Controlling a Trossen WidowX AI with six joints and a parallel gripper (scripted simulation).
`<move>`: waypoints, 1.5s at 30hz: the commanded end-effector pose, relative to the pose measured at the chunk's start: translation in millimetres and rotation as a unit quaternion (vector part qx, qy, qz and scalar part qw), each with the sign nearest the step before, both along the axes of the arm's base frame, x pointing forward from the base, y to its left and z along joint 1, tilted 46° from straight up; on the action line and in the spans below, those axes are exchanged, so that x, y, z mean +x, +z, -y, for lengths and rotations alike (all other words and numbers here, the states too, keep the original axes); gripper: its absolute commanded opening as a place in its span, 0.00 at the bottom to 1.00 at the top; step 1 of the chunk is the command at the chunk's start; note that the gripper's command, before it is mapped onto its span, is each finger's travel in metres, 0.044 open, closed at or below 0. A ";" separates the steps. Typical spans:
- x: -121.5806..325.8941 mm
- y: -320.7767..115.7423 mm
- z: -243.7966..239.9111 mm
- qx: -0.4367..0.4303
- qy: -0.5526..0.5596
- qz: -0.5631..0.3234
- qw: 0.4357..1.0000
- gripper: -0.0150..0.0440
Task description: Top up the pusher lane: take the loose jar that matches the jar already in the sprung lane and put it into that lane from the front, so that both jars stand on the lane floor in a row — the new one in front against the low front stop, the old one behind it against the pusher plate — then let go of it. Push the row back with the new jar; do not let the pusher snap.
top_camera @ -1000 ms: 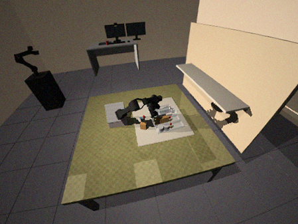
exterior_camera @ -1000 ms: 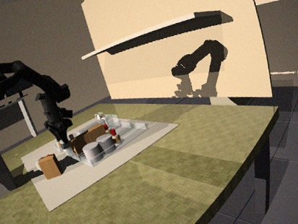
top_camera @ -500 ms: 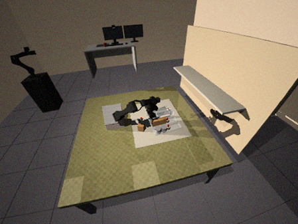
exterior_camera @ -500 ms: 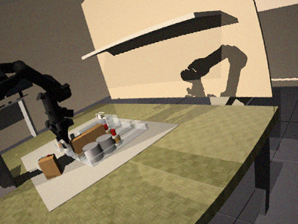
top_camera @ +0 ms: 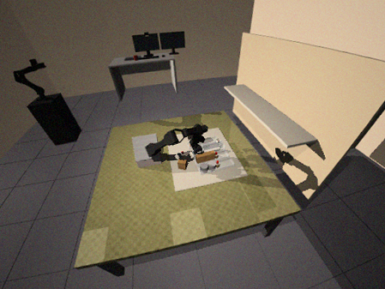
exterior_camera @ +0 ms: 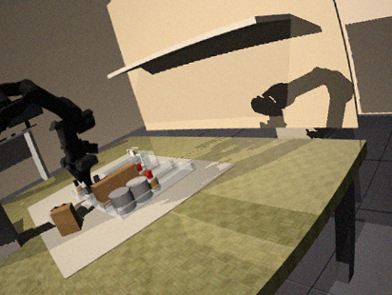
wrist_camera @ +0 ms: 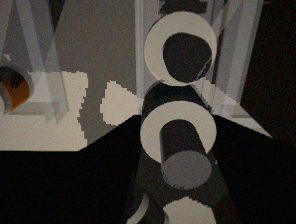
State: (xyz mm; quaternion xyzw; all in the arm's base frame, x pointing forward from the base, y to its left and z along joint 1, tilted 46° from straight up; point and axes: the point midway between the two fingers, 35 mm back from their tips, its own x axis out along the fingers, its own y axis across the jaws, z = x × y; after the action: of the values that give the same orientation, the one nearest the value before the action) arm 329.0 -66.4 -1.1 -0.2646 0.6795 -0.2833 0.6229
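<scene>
My gripper (wrist_camera: 174,122) (exterior_camera: 90,186) (top_camera: 197,151) is shut on a dark jar with a pale shoulder ring and a narrow cap (wrist_camera: 186,171). The held jar is upright at the front end of a clear-walled lane (wrist_camera: 139,55), between its side walls. A like jar (wrist_camera: 187,56) with a pale ring and dark round cap stands in that lane right behind the held one. Whether the two touch cannot be told. A dark plate-like part (wrist_camera: 182,6) shows behind the lane jar. The lane floor, the front stop and the held jar's base are hidden.
A long brown block (exterior_camera: 115,181) (top_camera: 205,157) stands beside the lanes. Two grey jars (exterior_camera: 122,200) and red-capped jars (exterior_camera: 150,180) stand in other lanes. A brown box (exterior_camera: 65,220) (top_camera: 182,164) stands on the white mat (exterior_camera: 67,258). An orange jar (wrist_camera: 19,90) shows at left.
</scene>
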 end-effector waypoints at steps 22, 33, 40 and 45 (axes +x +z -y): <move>11.1 3.2 -0.5 -0.001 0.004 0.011 1.000 0.25; 11.1 3.2 -0.4 -0.001 0.004 0.011 1.000 0.25; 11.1 2.7 0.1 -0.001 0.004 0.011 1.000 0.25; 11.7 2.3 0.4 -0.001 0.004 0.011 1.000 0.25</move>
State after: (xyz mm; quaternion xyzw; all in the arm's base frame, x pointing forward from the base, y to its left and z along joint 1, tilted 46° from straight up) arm 334.8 -66.4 -0.1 -0.2648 0.6787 -0.2823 0.6241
